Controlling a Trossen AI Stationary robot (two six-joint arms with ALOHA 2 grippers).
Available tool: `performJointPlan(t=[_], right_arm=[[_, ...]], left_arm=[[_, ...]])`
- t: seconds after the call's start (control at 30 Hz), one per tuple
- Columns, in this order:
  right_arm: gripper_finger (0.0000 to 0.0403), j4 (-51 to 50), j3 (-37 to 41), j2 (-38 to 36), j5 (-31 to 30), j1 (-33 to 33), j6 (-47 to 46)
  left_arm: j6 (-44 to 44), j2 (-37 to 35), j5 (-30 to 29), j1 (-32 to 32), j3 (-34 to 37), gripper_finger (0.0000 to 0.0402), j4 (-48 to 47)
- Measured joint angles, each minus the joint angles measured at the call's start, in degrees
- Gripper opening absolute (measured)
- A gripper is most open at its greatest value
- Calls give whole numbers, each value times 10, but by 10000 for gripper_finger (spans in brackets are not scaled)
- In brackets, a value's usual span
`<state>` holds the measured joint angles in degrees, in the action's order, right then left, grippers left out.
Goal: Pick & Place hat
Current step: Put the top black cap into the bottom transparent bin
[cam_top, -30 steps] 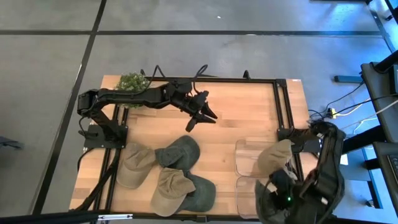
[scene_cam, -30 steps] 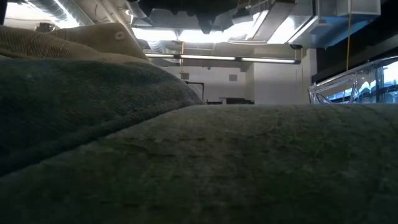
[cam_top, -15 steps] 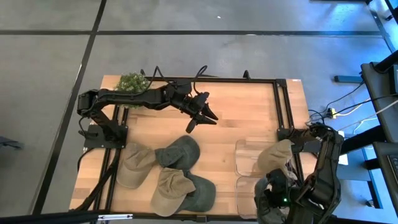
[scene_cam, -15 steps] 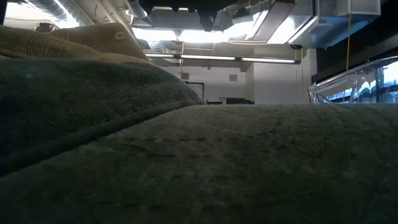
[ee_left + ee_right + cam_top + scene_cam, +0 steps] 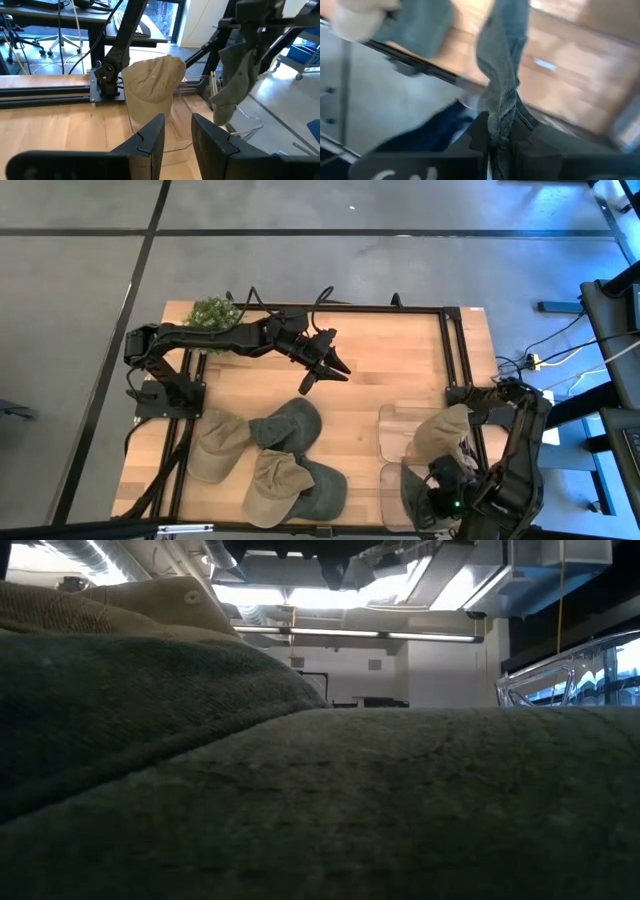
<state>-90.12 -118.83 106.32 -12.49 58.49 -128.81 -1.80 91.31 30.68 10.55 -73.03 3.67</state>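
My right gripper (image 5: 500,142) is shut on a dark green hat (image 5: 415,492) at the table's near right. The hat (image 5: 234,75) hangs over the nearer of two clear bins (image 5: 392,485). A tan hat (image 5: 442,435) sits in the farther clear bin (image 5: 392,430), sticking up out of it. Several more hats, tan (image 5: 215,445) and green (image 5: 290,423), lie overlapping on the table's near left. My left gripper (image 5: 322,362) hovers open above the bare wood at the far middle and touches nothing. My right gripper pinches a bunched fold of the green hat's cloth (image 5: 501,112) between its two fingers, which come from above and point steeply down. The hat hangs slack below the fingers (image 5: 225,107). Whether its lower end touches the bin, I cannot tell.
A black metal frame (image 5: 455,350) runs round the table top. A small green plant (image 5: 213,311) stands at the far left corner. Hat cloth (image 5: 300,800) fills the low view right before the camera. Bare wood (image 5: 390,370) lies between the two arms.
The green hat under my right gripper has stayed in about the same place, over the nearer clear bin. The gripper has stayed shut on it.
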Motion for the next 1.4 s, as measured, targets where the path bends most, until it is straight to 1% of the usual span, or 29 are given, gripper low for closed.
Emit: performJointPlan(t=[0.17,0.4,0.5,0.63,0.73,0.9,1.07,1.17,1.33,1.4], right_arm=[[40,0,45,0,111,0,-1],[30,0,84,0,191,5,-14],[36,1,85,0,226,10,-33],[63,1,85,0,231,11,-29],[74,1,85,0,231,10,-25],[77,2,88,0,228,11,-27],[78,1,128,0,242,7,-29],[79,1,149,0,252,2,-14],[80,0,149,-1,270,1,1],[87,2,143,-2,271,1,0]], left_arm=[[0,0,0,0,0,91,0],[0,0,0,0,0,93,0],[0,0,-1,0,0,91,0],[1,0,-23,0,0,93,0],[0,0,-31,0,0,95,1],[1,0,-31,0,0,94,6],[1,0,-32,-4,0,91,7],[0,0,-32,-5,0,91,7],[0,0,-32,-5,0,91,7],[0,0,-32,-5,0,92,7]])
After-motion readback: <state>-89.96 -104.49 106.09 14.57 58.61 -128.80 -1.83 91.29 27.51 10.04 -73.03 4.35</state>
